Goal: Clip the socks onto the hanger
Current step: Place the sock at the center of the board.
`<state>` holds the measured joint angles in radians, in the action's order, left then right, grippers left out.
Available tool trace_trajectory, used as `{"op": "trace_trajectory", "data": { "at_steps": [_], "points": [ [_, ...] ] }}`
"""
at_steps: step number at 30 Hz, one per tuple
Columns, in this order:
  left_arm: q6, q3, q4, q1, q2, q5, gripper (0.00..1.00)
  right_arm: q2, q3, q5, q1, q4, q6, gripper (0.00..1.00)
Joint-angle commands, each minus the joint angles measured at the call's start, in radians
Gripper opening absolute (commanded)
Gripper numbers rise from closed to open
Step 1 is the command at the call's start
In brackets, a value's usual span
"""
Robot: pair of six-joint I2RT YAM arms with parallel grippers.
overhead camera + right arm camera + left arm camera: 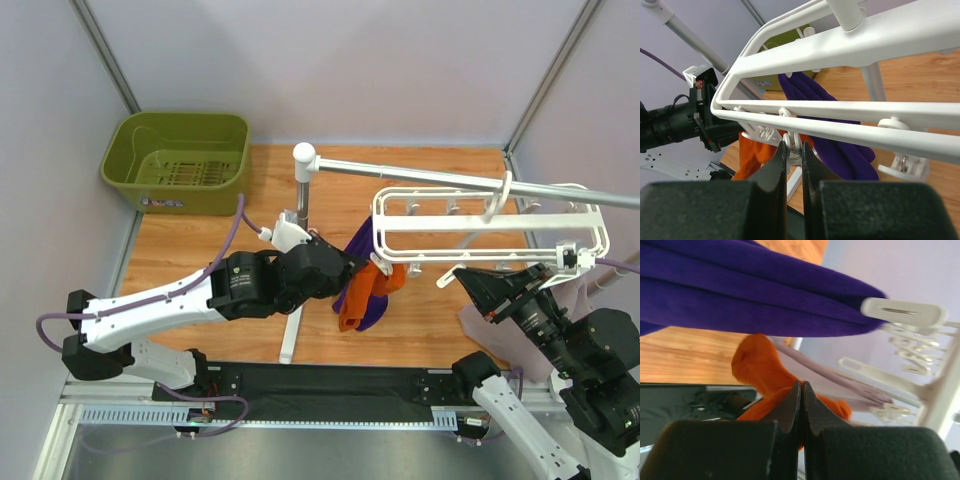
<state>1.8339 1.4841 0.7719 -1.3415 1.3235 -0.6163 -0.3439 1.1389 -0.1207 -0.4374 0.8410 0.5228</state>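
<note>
The white hanger (490,235) hangs by its hook from the silver rail. My left gripper (352,268) is shut on an orange sock (362,298) and holds it up under the hanger's left end; the wrist view shows its jaws (801,385) closed on the sock (760,367). My right gripper (450,278) reaches to the hanger's near rail. In its wrist view the jaws (794,145) pinch a small white clip (798,141) under the frame (840,55), with the sock (752,152) just left of it. I cannot tell a second sock apart.
A dark purple cloth (360,245) hangs from a hanger clip (905,312) beside the sock. A pale lilac cloth (500,330) lies under my right arm. A green basket (180,160) stands back left. The silver rail (440,178) sits on a white post (303,160).
</note>
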Motion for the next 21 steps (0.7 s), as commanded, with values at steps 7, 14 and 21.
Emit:
{"op": "trace_trajectory", "data": {
  "at_steps": [7,14,21],
  "points": [
    [0.168,-0.399,0.030,-0.001,-0.135,0.092,0.00,-0.012,0.013,0.052,-0.001,0.136,-0.018,0.00],
    [0.085,-0.343,0.158,0.066,-0.115,0.078,0.00,0.029,-0.036,0.217,-0.003,0.095,0.009,0.00],
    [0.053,-0.387,0.127,0.160,-0.161,0.131,0.00,0.016,-0.093,0.297,-0.003,0.018,0.019,0.00]
  ]
}}
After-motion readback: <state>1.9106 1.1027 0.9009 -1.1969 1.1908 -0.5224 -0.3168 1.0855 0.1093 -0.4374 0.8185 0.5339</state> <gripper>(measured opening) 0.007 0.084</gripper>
